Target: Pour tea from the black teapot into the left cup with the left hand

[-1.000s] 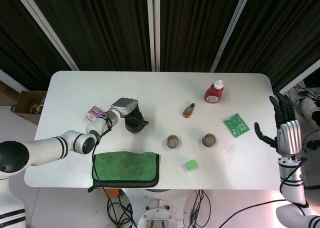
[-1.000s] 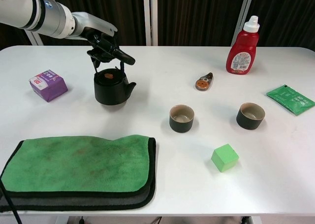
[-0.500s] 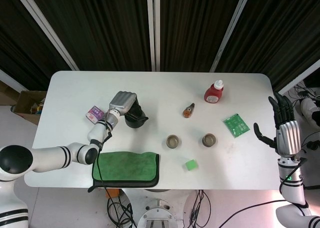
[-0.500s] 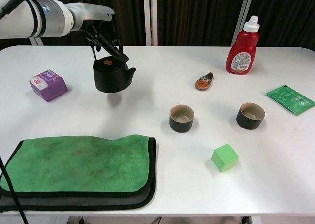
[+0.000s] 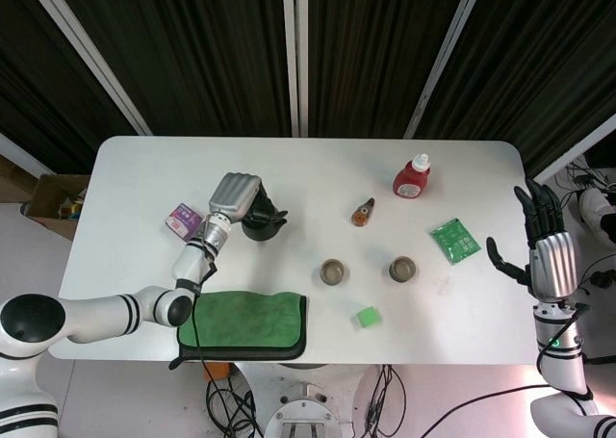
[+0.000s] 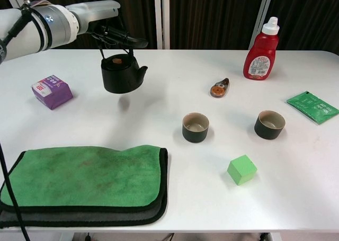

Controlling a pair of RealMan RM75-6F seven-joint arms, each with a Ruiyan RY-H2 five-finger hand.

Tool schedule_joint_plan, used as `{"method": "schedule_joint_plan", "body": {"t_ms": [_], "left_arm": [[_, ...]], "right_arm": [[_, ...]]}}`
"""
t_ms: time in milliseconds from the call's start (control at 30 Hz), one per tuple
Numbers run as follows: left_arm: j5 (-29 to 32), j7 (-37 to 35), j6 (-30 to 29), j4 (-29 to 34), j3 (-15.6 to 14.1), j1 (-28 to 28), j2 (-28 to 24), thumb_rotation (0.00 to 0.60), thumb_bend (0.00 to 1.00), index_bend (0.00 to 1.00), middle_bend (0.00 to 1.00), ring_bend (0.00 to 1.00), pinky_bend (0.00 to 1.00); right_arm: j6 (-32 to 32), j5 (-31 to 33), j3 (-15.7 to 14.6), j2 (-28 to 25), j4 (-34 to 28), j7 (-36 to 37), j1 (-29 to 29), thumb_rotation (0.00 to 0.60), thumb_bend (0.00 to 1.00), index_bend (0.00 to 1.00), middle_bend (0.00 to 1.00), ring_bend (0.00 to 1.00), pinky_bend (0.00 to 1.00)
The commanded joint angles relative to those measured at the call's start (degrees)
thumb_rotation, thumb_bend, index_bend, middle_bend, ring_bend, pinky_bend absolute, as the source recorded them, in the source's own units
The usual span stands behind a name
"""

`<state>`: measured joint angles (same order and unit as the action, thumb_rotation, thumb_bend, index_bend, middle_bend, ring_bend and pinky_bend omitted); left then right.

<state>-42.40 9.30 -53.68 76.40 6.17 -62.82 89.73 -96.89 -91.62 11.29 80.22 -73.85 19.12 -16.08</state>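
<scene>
My left hand [image 6: 108, 32] [image 5: 236, 195] grips the wire handle of the black teapot [image 6: 121, 74] [image 5: 262, 219], which hangs upright well above the table, its spout pointing right. The left cup [image 6: 195, 127] [image 5: 333, 271], dark with a pale inside, stands on the table to the right of and nearer than the teapot. A second cup [image 6: 269, 124] [image 5: 402, 269] stands further right. My right hand [image 5: 543, 247] is raised past the table's right edge, fingers spread, holding nothing.
A folded green towel [image 6: 85, 176] lies at the front left. A purple box [image 6: 51, 91] sits left of the teapot. A ketchup bottle [image 6: 261, 49], a small orange-and-black object [image 6: 219, 88], a green packet [image 6: 312, 107] and a green cube [image 6: 242, 169] lie on the right half.
The left hand has lifted the teapot off the table and carried it higher, a little to the right. The right hand has barely moved.
</scene>
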Motion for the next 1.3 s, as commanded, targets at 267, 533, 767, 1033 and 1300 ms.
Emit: {"method": "schedule_joint_plan", "body": {"t_ms": [267,533,767,1033,1300], "left_arm": [[-3.02,1.03,0.08,-1.69,2.68,2.34,1.94,0.257,0.32,1.0,1.0,0.98,0.46],[-4.82,2.4,-0.21,-2.29,4.53,3.65,2.68,0.454,0.47,1.0,1.0,0.99,0.47],[-6.19,3.8,-1.0,-2.31,5.63,4.77,3.07,0.514,0.47,1.0,1.0,1.0,0.48],[-6.74,4.57,-0.22,-2.14,6.92,5.66,3.07,0.55,0.47,1.0,1.0,1.0,0.48],[-6.94,5.78,0.37,-1.84,7.7,6.14,3.24,0.59,0.48,1.0,1.0,1.0,0.48]], "right_arm": [[0.17,0.07,-0.07,-0.04,0.04,0.0,0.05,0.6,0.36,0.0,0.0,0.0,0.0],[0.3,0.07,0.0,-0.09,-0.01,-0.09,-0.05,0.6,0.36,0.0,0.0,0.0,0.0],[0.35,0.02,-0.05,-0.06,-0.04,-0.19,-0.08,0.6,0.36,0.0,0.0,0.0,0.0],[0.34,-0.02,-0.08,-0.01,-0.09,-0.27,-0.08,0.6,0.36,0.0,0.0,0.0,0.0],[0.41,0.0,-0.1,0.06,0.07,-0.13,-0.1,0.6,0.36,0.0,0.0,0.0,0.0]]}}
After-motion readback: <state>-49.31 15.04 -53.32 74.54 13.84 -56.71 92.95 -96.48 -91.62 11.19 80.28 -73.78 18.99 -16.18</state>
